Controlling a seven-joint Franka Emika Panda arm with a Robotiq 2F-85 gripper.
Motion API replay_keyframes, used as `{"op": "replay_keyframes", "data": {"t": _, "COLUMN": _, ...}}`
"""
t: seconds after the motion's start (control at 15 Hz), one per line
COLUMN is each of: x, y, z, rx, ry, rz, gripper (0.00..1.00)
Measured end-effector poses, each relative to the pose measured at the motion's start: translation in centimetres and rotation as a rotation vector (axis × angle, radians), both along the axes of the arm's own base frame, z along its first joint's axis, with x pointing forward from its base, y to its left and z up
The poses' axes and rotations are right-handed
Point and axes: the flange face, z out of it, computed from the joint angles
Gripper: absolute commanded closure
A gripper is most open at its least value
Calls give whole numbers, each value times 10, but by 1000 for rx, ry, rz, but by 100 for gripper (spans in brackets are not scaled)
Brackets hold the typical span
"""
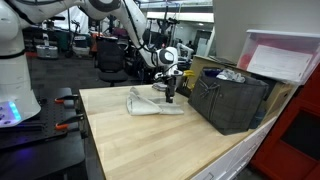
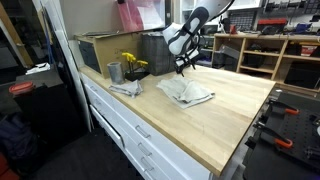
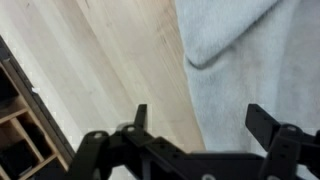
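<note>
A light grey cloth [image 1: 152, 103] lies crumpled on the wooden tabletop [image 1: 150, 140], also seen as a pale heap [image 2: 187, 92]. My gripper [image 1: 170, 92] hangs just above the cloth's far end, near the dark basket. In the wrist view the cloth [image 3: 250, 55] fills the upper right, folded over at its edge, and bare wood [image 3: 120, 60] lies to the left. The gripper [image 3: 200, 118] stands open, its two black fingers wide apart with nothing between them, over the cloth's edge.
A dark mesh basket [image 1: 232, 100] stands on the table beside the cloth. A metal cup [image 2: 114, 72], yellow flowers [image 2: 133, 64] and a small folded cloth [image 2: 126, 89] sit near the table's far end. Orange clamps [image 2: 285, 142] grip one edge.
</note>
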Motion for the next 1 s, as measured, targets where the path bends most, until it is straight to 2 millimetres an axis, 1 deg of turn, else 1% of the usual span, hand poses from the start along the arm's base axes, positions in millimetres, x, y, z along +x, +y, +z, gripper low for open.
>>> {"op": "replay_keyframes", "data": {"t": 0.2, "x": -35, "y": -7, "z": -1, "rx": 121, "ry": 62, "rz": -34, "gripper": 0}}
{"op": "replay_keyframes", "data": {"t": 0.53, "x": -93, "y": -36, "z": 16, "rx": 373, "ry": 109, "rz": -69, "gripper": 0}}
{"op": "replay_keyframes", "data": {"t": 0.67, "x": -111, "y": -41, "z": 18, "rx": 469, "ry": 111, "rz": -47, "gripper": 0}}
{"op": "replay_keyframes", "data": {"t": 0.8, "x": -127, "y": -41, "z": 12, "rx": 529, "ry": 125, "rz": -1, "gripper": 0}}
{"op": "replay_keyframes", "data": {"t": 1.0, "x": -146, "y": -27, "z": -10, "rx": 548, "ry": 150, "rz": 71, "gripper": 0}}
